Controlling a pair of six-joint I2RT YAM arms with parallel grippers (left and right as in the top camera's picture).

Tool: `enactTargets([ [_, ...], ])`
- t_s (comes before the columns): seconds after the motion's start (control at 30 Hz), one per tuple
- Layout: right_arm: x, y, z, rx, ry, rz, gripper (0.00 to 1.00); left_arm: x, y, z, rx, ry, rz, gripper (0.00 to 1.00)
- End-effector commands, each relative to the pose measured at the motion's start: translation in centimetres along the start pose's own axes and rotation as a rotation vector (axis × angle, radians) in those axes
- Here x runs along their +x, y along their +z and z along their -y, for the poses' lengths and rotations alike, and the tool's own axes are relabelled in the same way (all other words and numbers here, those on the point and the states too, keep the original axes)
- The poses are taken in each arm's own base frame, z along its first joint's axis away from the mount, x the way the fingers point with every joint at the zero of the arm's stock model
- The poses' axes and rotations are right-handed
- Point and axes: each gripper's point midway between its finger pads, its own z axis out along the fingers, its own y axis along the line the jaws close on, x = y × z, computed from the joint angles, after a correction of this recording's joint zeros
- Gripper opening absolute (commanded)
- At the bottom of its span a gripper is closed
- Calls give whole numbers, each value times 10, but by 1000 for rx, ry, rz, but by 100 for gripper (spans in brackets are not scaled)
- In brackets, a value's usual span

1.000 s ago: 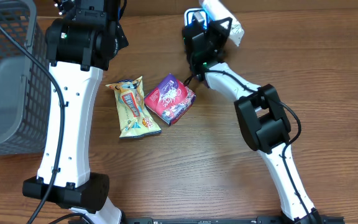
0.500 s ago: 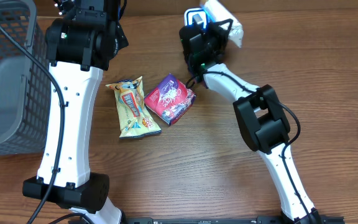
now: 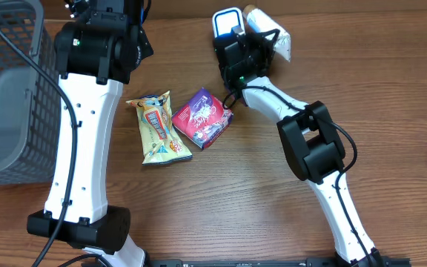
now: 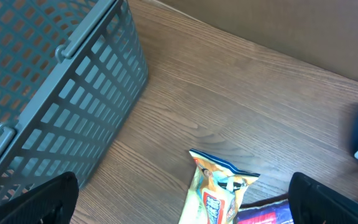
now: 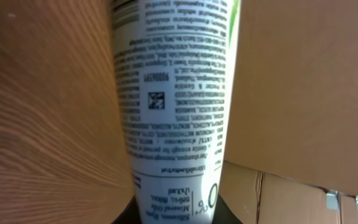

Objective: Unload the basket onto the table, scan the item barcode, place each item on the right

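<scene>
The grey basket [image 3: 6,44] is cut off at the overhead frame's left edge. The left gripper [image 4: 179,183] gapes wide and empty, with only its fingertips [image 4: 36,199] showing in its view's lower corners. At upper centre, the right gripper [image 3: 258,43] clamps the white tube [image 5: 173,93], its ends cropped in the wrist view, beside a blue-rimmed device [image 3: 226,22].
</scene>
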Motion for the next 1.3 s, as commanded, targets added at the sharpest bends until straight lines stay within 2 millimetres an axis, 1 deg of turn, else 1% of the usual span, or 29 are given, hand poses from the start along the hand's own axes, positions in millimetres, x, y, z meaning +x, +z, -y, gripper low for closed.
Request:
enactTargets([
  [0.0,1,-10,11,28,66,-6,4,-2,1,3,-4,-13,7,100],
  [0.17,7,-1,28,68,152,-34,4,-2,1,3,-4,-13,7,100],
  [0.3,27,17,31,76,170,-107,4,-2,1,3,-4,-13,7,100],
  [0.4,48,37,32,78,177,-187,4,-2,1,3,-4,-14,7,100],
  [0.5,67,51,38,95,228,-255,4,-2,1,3,-4,-14,7,100],
  [0.6,80,59,47,118,303,-292,4,-2,1,3,-4,-14,7,100],
  [0.73,91,67,59,138,357,-316,4,-2,1,3,-4,-14,7,100],
  [0.8,105,75,64,153,409,-357,4,-2,1,3,-4,-13,7,100],
  [0.87,123,83,66,174,487,-420,4,-2,1,3,-4,-13,7,100],
  [0.93,145,92,66,195,561,-497,4,-2,1,3,-4,-14,7,100],
  [1.0,161,106,63,201,573,-533,4,-2,1,3,-4,-13,7,100],
  [1.07,174,116,61,204,574,-562,4,-2,1,3,-4,-13,7,100],
  [1.17,191,131,60,225,630,-586,3,-2,1,3,-4,-13,7,100],
  [1.27,197,143,61,226,629,-573,3,-2,1,3,-4,-14,7,100],
])
